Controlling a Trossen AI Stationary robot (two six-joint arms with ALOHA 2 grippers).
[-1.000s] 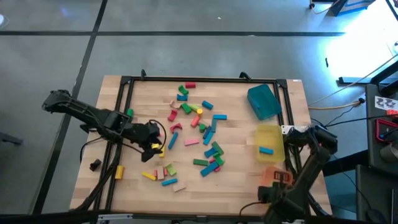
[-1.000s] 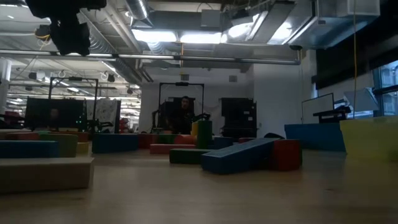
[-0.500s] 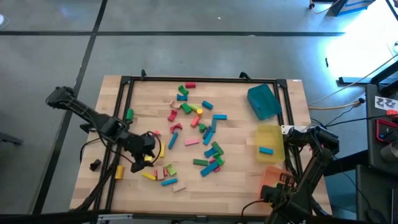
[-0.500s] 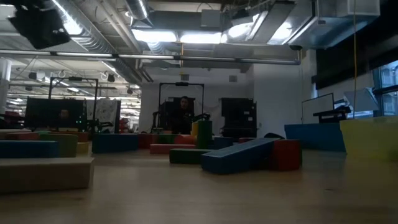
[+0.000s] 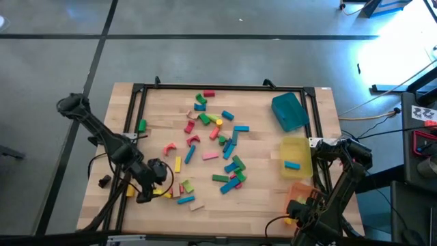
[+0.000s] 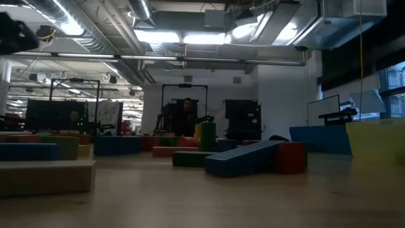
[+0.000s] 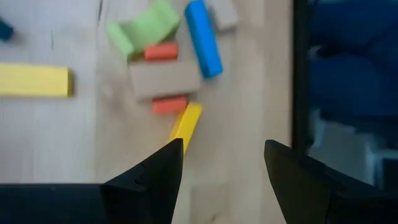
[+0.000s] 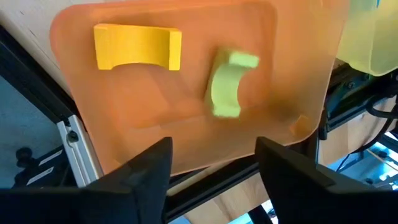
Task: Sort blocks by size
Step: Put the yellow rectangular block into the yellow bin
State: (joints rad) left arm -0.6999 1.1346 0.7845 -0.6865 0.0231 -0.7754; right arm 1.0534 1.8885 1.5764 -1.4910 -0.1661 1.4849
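Observation:
Many small coloured blocks (image 5: pixel 218 147) lie scattered on the wooden table. My left gripper (image 5: pixel 145 195) hovers open, pointing down over the near-left cluster. In its wrist view the left gripper (image 7: pixel 224 162) has a yellow bar (image 7: pixel 185 124) just beyond one fingertip, with red, plain-wood, green and blue blocks (image 7: pixel 203 37) farther on. My right gripper (image 5: pixel 300 201) stands open over the orange tray (image 8: pixel 124 118) at the near right. In that tray lie a yellow arch block (image 8: pixel 137 46) and a blurred green arch block (image 8: pixel 227 84), which are clear of my right gripper (image 8: pixel 214 162).
A teal tray (image 5: pixel 288 111) and a yellow tray (image 5: pixel 300 147) holding a blue block (image 5: pixel 292 165) stand along the right side. A black frame rail (image 5: pixel 130 130) runs along the table's left side, close to my left gripper. A small dark lump (image 5: pixel 104 181) sits left of the rail.
My left gripper has swung toward the table's near edge and a little to the left, sinking slightly and turning. It has gone from the pink and yellow blocks near the table's middle left to the near-left cluster.

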